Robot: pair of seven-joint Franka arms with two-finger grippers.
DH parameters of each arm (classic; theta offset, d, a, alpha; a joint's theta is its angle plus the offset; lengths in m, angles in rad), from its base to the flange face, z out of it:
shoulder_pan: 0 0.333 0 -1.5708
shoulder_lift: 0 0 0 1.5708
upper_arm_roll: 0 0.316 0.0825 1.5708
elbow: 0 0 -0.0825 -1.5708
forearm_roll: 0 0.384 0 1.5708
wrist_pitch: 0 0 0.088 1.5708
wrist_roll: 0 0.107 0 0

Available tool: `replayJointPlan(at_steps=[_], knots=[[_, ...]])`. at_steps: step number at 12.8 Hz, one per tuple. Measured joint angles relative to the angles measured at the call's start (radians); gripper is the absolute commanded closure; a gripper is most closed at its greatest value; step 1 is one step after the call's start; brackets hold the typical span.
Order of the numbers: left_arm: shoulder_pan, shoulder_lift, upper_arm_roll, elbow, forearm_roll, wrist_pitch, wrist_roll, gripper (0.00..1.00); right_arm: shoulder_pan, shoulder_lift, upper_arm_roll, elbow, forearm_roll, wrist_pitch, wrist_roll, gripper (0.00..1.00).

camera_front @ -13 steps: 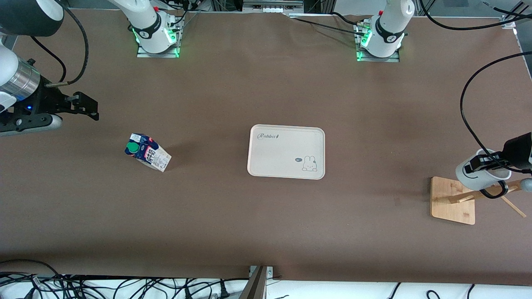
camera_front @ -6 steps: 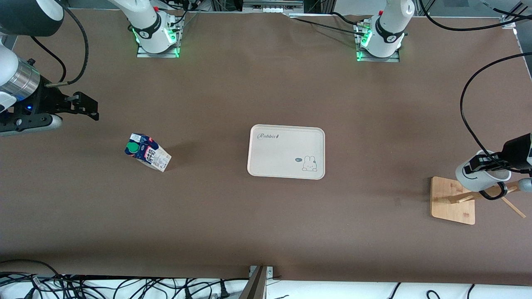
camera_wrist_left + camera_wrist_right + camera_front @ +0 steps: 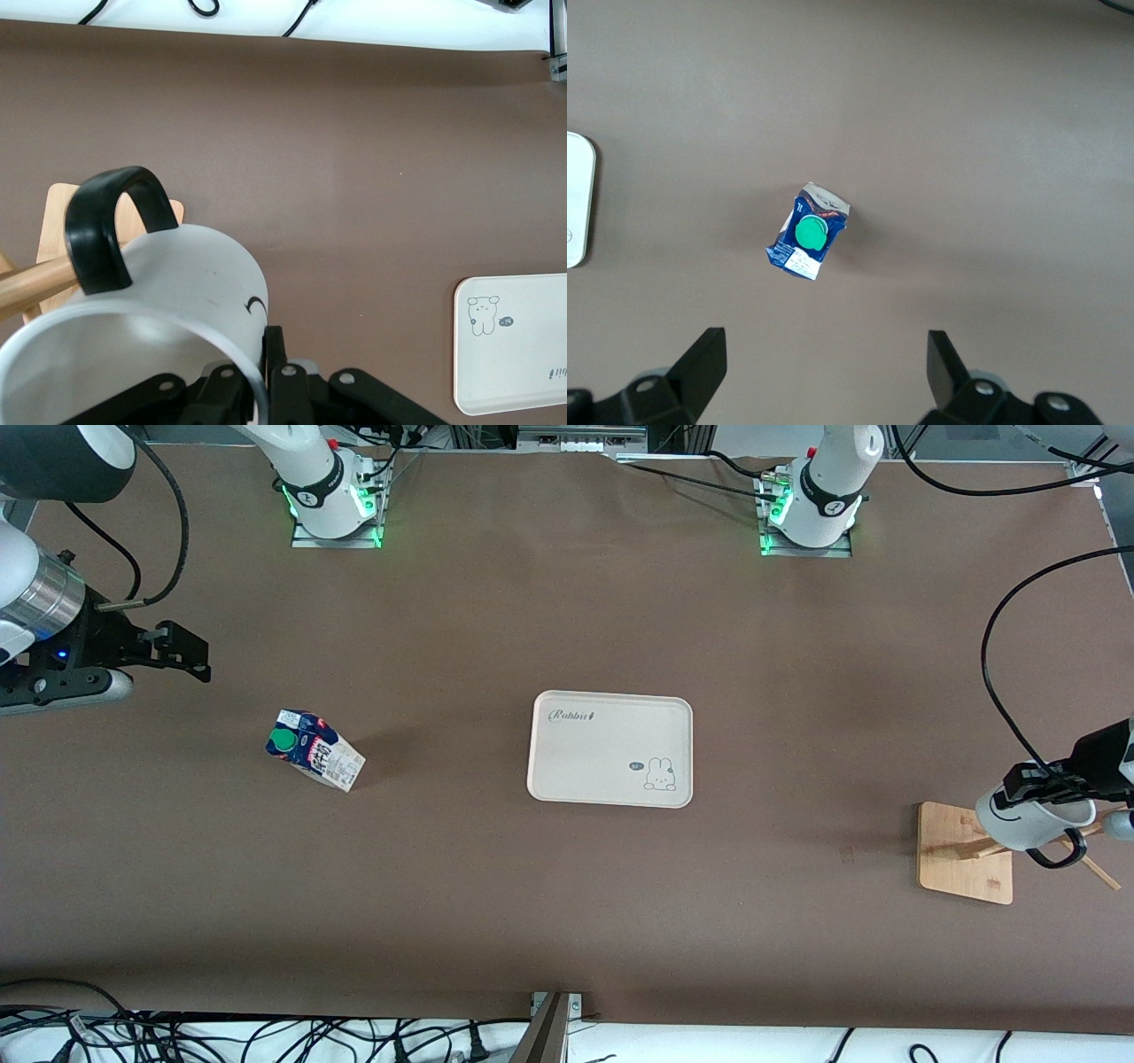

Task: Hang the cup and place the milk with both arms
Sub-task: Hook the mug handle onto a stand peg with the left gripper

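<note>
My left gripper (image 3: 1028, 786) is shut on the rim of the white cup (image 3: 1028, 822) and holds it over the wooden cup stand (image 3: 966, 855) at the left arm's end of the table. The cup's black handle (image 3: 1061, 849) lies against a wooden peg (image 3: 31, 281) of the stand. In the left wrist view the cup (image 3: 177, 292) fills the lower left of the frame, its handle (image 3: 111, 221) by the peg. The milk carton (image 3: 314, 749) stands on the table toward the right arm's end, green cap up. My right gripper (image 3: 182, 654) is open and empty, in the air beside the carton (image 3: 811, 232).
A cream tray (image 3: 611, 748) with a rabbit print lies in the middle of the table; its corner shows in the left wrist view (image 3: 514, 350). Black cables hang near the left arm. The table's front edge has loose cables below it.
My left gripper has shifted the cup a little over the stand, at about the same height. The right arm and the milk have not moved.
</note>
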State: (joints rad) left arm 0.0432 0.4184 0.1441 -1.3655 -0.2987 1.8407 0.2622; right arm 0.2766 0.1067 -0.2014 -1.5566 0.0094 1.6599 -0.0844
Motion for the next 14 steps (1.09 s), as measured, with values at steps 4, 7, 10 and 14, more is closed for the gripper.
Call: replayJointPlan(at_steps=[4, 7, 10, 14], knots=[[0.002, 0.000, 0.000, 0.000, -0.001, 0.001, 0.000, 1.00, 0.000, 0.000, 0.000, 0.000, 0.000, 0.000, 0.000, 0.00], [0.004, 0.000, 0.012, 0.000, -0.003, -0.003, 0.002, 1.00, 0.000, 0.000, 0.000, 0.000, 0.000, 0.000, 0.000, 0.00], [0.012, 0.000, 0.032, -0.001, -0.009, -0.020, 0.043, 1.00, 0.000, 0.000, 0.000, 0.000, 0.000, 0.000, 0.000, 0.00], [0.028, 0.000, 0.044, -0.019, -0.038, -0.041, 0.120, 0.00, 0.000, 0.000, 0.000, 0.000, 0.000, 0.008, 0.000, 0.00]])
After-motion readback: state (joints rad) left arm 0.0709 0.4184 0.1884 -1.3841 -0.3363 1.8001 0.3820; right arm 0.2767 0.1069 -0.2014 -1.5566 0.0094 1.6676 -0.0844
